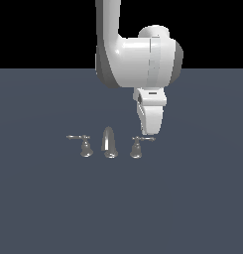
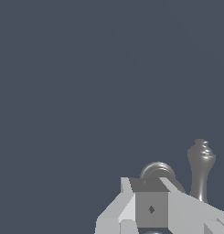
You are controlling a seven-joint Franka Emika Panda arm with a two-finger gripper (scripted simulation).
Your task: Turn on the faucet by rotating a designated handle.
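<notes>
The faucet is a small chrome three-piece set on the grey floor, with a tapered spout (image 1: 109, 143) in the middle. The handle (image 1: 137, 148) stands at the exterior view's right of the spout, and its thin lever (image 1: 146, 139) points right. My gripper (image 1: 149, 132) hangs just above and behind that lever, its fingers together with nothing held. In the wrist view the gripper (image 2: 151, 206) partly covers a chrome dome (image 2: 157, 170), and a turned chrome piece (image 2: 201, 167) stands beside it.
The mirrored twin handle (image 1: 85, 145) stands at the exterior view's left of the spout, its lever pointing left. A flat dark grey floor (image 1: 192, 208) surrounds the set. The white arm (image 1: 138, 59) rises behind it.
</notes>
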